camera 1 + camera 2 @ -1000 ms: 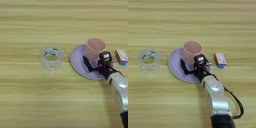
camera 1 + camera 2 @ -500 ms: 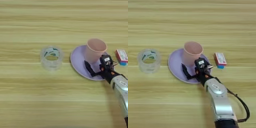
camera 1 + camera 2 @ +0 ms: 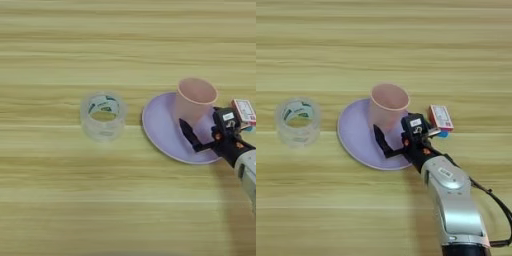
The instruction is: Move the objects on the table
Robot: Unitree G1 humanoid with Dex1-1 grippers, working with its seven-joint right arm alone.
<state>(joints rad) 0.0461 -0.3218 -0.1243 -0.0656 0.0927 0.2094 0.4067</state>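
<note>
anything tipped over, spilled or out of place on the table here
Nothing stands out. The pink cup stands upright on the lilac plate, the clear tape roll lies flat to the left, and the small box lies flat beside the plate. No spill shows.

We see our right arm (image 3: 456, 205) come up from the bottom edge of the picture on the right side. The forearm is silver and round, and it leans up and to the left. A thin black cable loops out along its right side. At the top of the arm sits a black wrist block with a small white label and little orange spots. Our right gripper (image 3: 392, 135) points to the left from there. One black finger (image 3: 380, 141) sticks out low and long. The fingers are spread apart, with a gap between them.
</note>
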